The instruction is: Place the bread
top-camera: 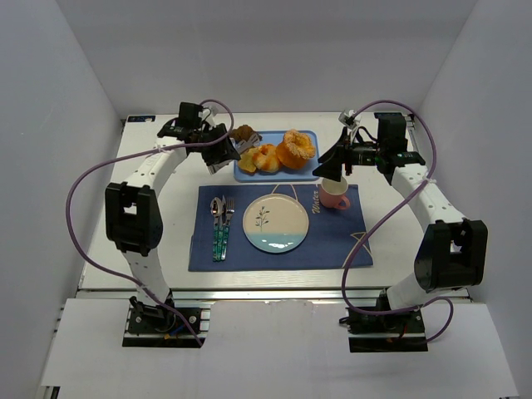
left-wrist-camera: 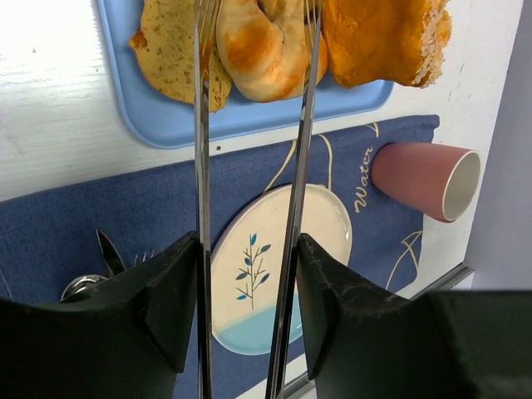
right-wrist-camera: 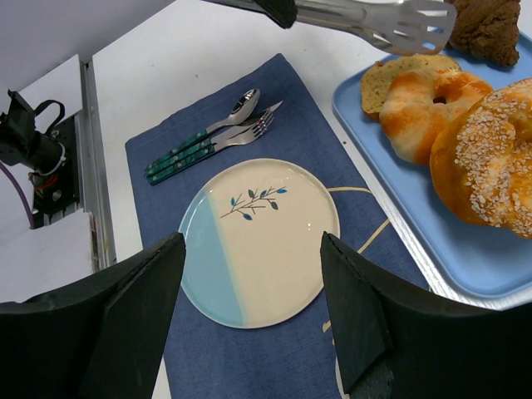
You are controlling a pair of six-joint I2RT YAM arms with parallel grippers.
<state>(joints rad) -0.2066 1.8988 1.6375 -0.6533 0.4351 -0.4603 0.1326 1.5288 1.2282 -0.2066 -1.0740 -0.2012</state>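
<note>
Left jaws clamped on tongs (left-wrist-camera: 202,125), tong tips ahead of the jaws over bread (left-wrist-camera: 262,46) lying in blue tray (left-wrist-camera: 166,125), right jaws spread wide, gripping nothing, plate (right-wrist-camera: 258,237) ahead of them.

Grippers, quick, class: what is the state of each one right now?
Left gripper: part open, holding the tongs.
Right gripper: open, holding nothing.
</note>
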